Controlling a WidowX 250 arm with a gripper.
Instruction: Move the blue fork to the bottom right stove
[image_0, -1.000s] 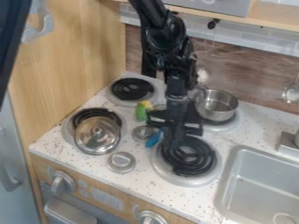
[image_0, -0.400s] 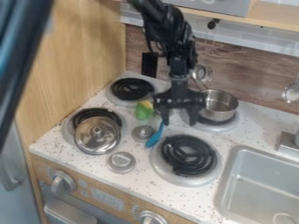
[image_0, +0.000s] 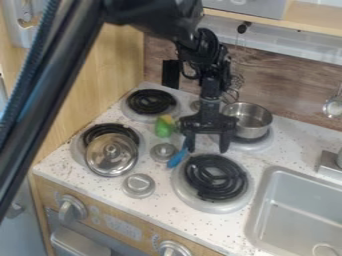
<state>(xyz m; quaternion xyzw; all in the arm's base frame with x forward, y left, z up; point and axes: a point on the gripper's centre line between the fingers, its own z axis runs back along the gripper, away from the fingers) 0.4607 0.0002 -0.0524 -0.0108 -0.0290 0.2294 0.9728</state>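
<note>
Wooden side panel (image_0: 115, 75); brown wood-grain backsplash (image_0: 280, 95)

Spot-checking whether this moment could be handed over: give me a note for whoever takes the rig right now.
Gripper: open, by the upper edge of the bottom right burner.
Blue fork: on the counter, between that burner and the small silver disc, its upper end near one finger.
Done: fork not yet on the burner.
Left: grip fork, set it on the burner, release.
</note>
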